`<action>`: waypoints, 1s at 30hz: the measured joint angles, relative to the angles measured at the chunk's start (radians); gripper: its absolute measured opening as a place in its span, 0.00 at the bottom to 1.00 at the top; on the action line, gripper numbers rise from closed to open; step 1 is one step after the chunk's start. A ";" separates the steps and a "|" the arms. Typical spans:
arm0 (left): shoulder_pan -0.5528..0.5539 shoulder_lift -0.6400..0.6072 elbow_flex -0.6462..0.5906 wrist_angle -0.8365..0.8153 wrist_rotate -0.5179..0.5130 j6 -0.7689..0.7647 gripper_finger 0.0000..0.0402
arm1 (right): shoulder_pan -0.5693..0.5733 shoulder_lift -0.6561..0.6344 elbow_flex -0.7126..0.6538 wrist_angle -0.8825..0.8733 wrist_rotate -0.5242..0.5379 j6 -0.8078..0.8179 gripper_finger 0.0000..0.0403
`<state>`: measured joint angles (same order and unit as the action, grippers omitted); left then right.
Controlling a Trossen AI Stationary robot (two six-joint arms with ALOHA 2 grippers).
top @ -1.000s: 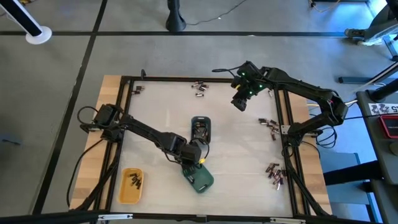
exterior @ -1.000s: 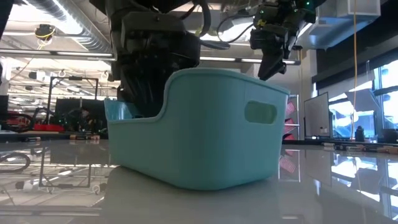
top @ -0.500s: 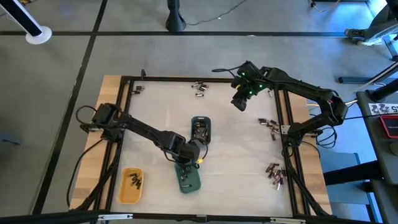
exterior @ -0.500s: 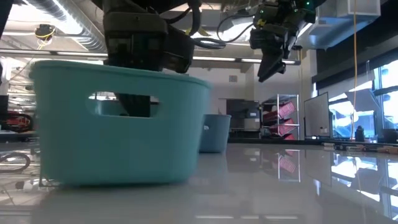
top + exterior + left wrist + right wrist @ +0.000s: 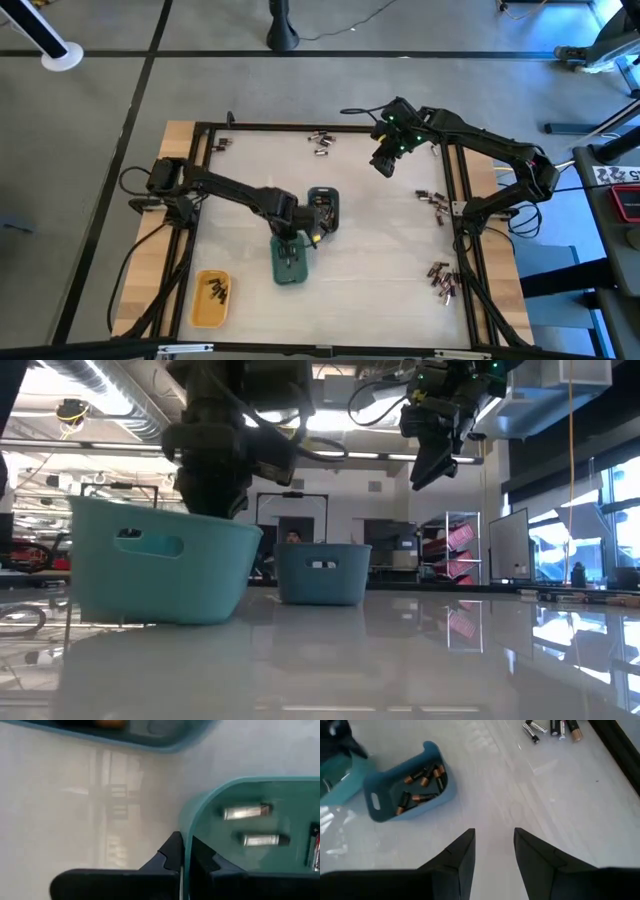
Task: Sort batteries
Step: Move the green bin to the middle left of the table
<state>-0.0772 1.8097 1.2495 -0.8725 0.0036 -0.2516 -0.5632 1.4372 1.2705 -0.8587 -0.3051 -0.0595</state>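
Batteries [image 5: 422, 785]: small, hard, smooth, roll easily; pinch across the middle. Left gripper [image 5: 184, 857] pinches green tray [image 5: 240, 820] wall; right gripper [image 5: 494, 850] spread, empty.

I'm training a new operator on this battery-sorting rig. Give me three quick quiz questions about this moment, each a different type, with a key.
1. True or false: the left gripper is shut on the green tray's wall.
2. Multiple choice: the right gripper is
A. holding a battery
B. open and empty, above the table
C. inside the yellow tray
3. Fill in: the copper-topped batteries in the right wrist view lie in the ___ tray.

Key: 1 true; 2 B; 3 blue
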 joint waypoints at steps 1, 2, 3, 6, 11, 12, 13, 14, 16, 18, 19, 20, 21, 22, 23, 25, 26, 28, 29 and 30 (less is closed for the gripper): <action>0.021 -0.005 0.000 -0.012 0.000 0.031 0.00 | 0.000 0.000 0.000 -0.004 0.006 -0.004 0.34; 0.044 -0.014 0.000 -0.028 0.000 0.060 0.00 | 0.000 0.000 0.000 -0.007 0.017 -0.013 0.34; 0.069 -0.019 0.000 -0.047 0.000 0.087 0.00 | 0.000 0.000 0.000 -0.010 0.022 -0.022 0.34; 0.146 -0.037 0.000 -0.093 0.000 0.206 0.00 | 0.000 0.000 0.000 -0.019 0.038 -0.048 0.34; 0.292 -0.046 0.000 -0.069 0.000 0.388 0.00 | -0.002 0.000 0.000 -0.021 0.052 -0.092 0.34; 0.324 -0.046 0.000 -0.061 0.000 0.413 0.00 | -0.007 0.000 0.000 -0.021 0.051 -0.102 0.34; 0.353 -0.046 0.000 -0.054 0.004 0.434 0.00 | -0.012 0.000 0.000 -0.021 0.051 -0.107 0.34; 0.383 -0.046 0.000 -0.047 0.016 0.456 0.00 | -0.018 0.000 0.000 -0.021 0.052 -0.111 0.34; 0.436 -0.046 0.000 -0.035 0.045 0.502 0.00 | -0.039 0.000 0.000 -0.019 0.051 -0.129 0.34; 0.475 -0.046 0.000 -0.017 0.067 0.548 0.00 | -0.062 0.000 0.000 -0.009 0.047 -0.142 0.34; 0.492 -0.046 0.000 -0.011 0.081 0.568 0.00 | -0.076 0.000 0.000 -0.002 0.039 -0.149 0.34; 0.505 -0.046 0.000 -0.008 0.096 0.586 0.00 | -0.090 0.000 0.000 0.003 0.029 -0.155 0.34; 0.515 -0.046 0.000 -0.002 0.109 0.601 0.00 | -0.104 0.000 0.000 0.009 0.020 -0.158 0.34; 0.524 -0.046 0.000 0.004 0.121 0.608 0.00 | -0.119 0.000 0.000 0.019 0.013 -0.159 0.34; 0.532 -0.046 0.000 0.005 0.131 0.614 0.00 | -0.132 0.000 0.000 0.031 0.004 -0.159 0.34; 0.539 -0.046 0.000 0.003 0.145 0.627 0.00 | -0.155 0.000 0.000 0.056 -0.015 -0.159 0.34; 0.539 -0.046 0.000 0.006 0.148 0.627 0.00 | -0.165 0.000 0.000 0.070 -0.026 -0.159 0.34; 0.537 -0.046 0.000 0.022 0.156 0.615 0.00 | -0.182 0.000 0.000 0.102 -0.045 -0.159 0.34; 0.531 -0.046 0.000 0.031 0.167 0.606 0.00 | -0.188 0.000 0.000 0.117 -0.056 -0.161 0.34; 0.525 -0.046 0.000 0.035 0.177 0.602 0.00 | -0.193 0.000 0.000 0.132 -0.065 -0.162 0.34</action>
<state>0.4479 1.7641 1.2495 -0.8371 0.1808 0.3509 -0.7566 1.4372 1.2705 -0.7268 -0.3706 -0.2214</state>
